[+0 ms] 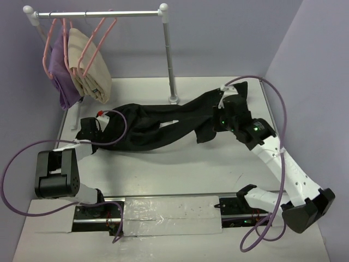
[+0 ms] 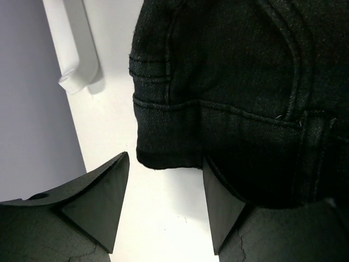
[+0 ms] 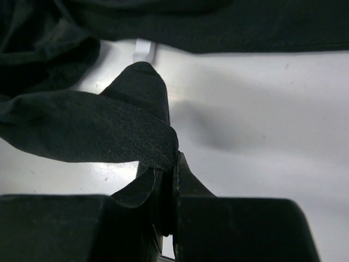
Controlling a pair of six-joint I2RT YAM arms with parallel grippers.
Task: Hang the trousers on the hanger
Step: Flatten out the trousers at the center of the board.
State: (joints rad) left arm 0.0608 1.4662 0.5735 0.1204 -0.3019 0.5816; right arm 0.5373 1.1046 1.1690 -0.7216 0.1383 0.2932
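Partly on the table [image 1: 180, 169], one leg held up, trousers [image 1: 163, 128] run from 9 to 2 o'clock across the top view. No part of them is on the hanger [image 1: 101, 33], which hangs on the rail [image 1: 98, 13] at 11 o'clock, well apart. Right gripper [image 3: 170, 164] is clamped on a fold of leg cloth at the 2 o'clock end. Left gripper [image 2: 165, 166] has jaws spread around the waist-end corner, nothing pinched. My read: early stage, grasp half set. Lift, carry and draping over the hanger are all left.

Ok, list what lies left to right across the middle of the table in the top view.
left gripper, open at the waistband → trousers → right gripper, shut on a leg end
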